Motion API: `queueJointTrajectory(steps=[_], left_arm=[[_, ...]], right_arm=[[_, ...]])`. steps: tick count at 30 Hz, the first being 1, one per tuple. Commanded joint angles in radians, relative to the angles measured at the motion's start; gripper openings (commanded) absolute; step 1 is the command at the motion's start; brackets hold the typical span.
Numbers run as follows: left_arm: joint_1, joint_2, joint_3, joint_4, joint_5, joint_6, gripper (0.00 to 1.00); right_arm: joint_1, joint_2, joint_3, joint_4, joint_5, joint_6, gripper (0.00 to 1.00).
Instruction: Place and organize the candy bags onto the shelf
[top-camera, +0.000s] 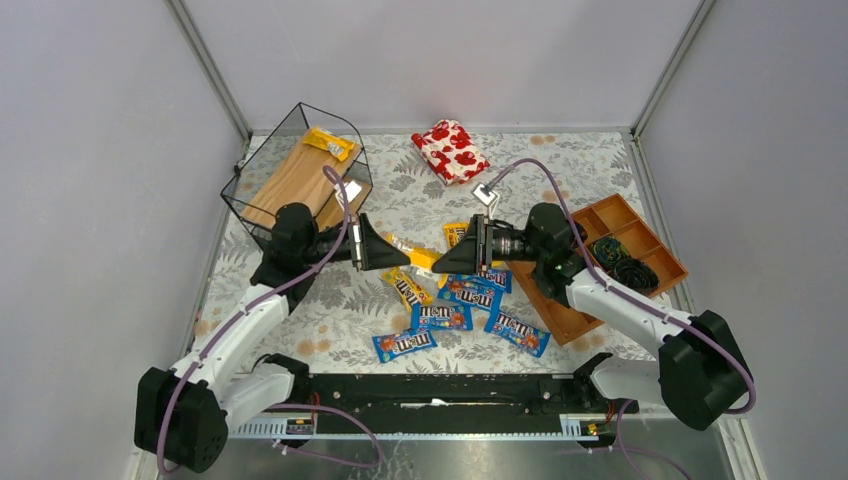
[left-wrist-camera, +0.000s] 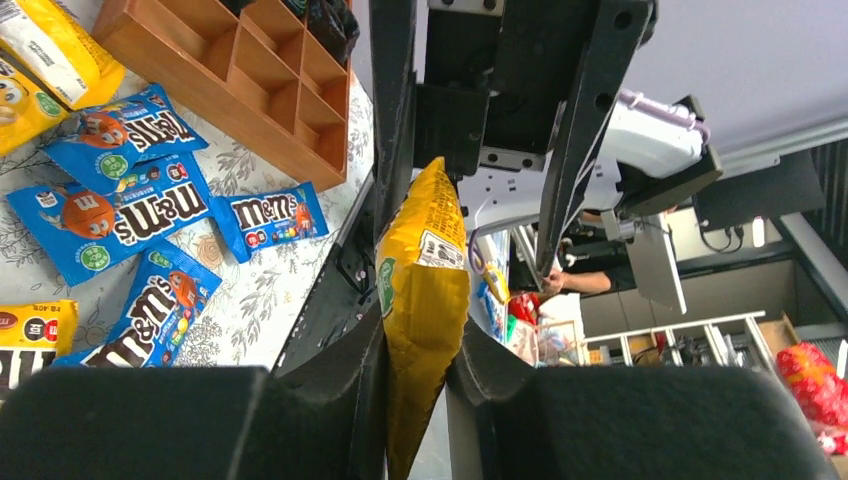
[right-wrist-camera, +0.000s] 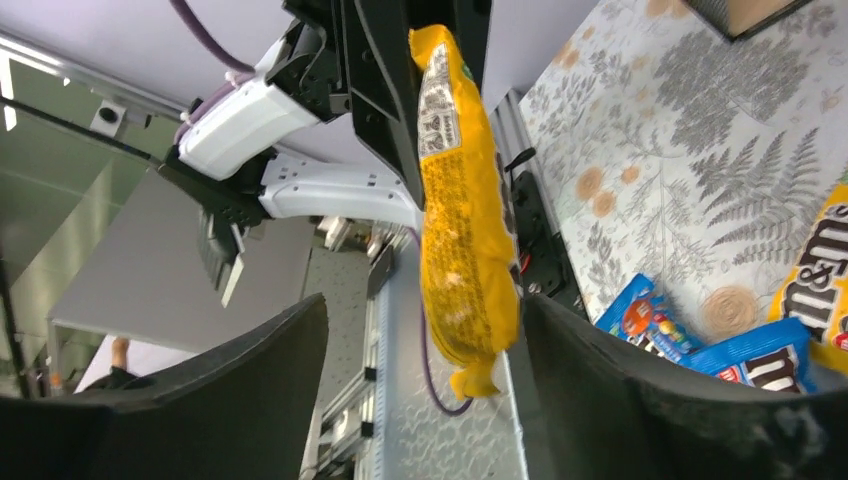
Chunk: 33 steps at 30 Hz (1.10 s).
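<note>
A yellow candy bag (top-camera: 416, 256) hangs in the air between both grippers, above the table's middle. My left gripper (left-wrist-camera: 420, 380) is shut on one end of this yellow bag (left-wrist-camera: 425, 270). My right gripper (right-wrist-camera: 425, 345) stands open around the other end of the bag (right-wrist-camera: 462, 240), its jaws apart from it. Several blue candy bags (top-camera: 441, 316) and several yellow ones (top-camera: 408, 288) lie on the floral cloth below. The wire shelf (top-camera: 296, 182) stands at the back left with one yellow bag (top-camera: 330, 143) on its upper board.
An orange-brown compartment tray (top-camera: 575, 317) with dark items lies to the right, close to the right arm. A red-and-white floral pouch (top-camera: 451, 150) lies at the back centre. Grey walls enclose the table on three sides.
</note>
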Motion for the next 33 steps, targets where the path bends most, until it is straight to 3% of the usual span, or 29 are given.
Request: queueJointTrajectory(steps=[1,4,9,24,33], left_arm=[[0.028,-0.037,-0.022,0.112,-0.05,-0.088,0.24],[0.032,-0.039,-0.066,0.201,-0.076,-0.167,0.24],[0.053,-0.023,-0.099,0.304,-0.067,-0.25,0.24],[0.104,-0.015,-0.091,0.269,-0.111,-0.279,0.24],[0.118,-0.02,-0.038,0.131,-0.109,-0.189,0.25]], right_arm=[[-0.004,0.009,-0.108,0.323,0.125,0.239,0.83],[0.005,0.022,-0.212,0.553,0.264,0.351,0.88],[0.015,0.095,-0.253,0.738,0.37,0.44,0.81],[0.106,0.167,-0.185,0.696,0.456,0.405,0.54],[0.126,0.224,-0.153,0.713,0.496,0.415,0.36]])
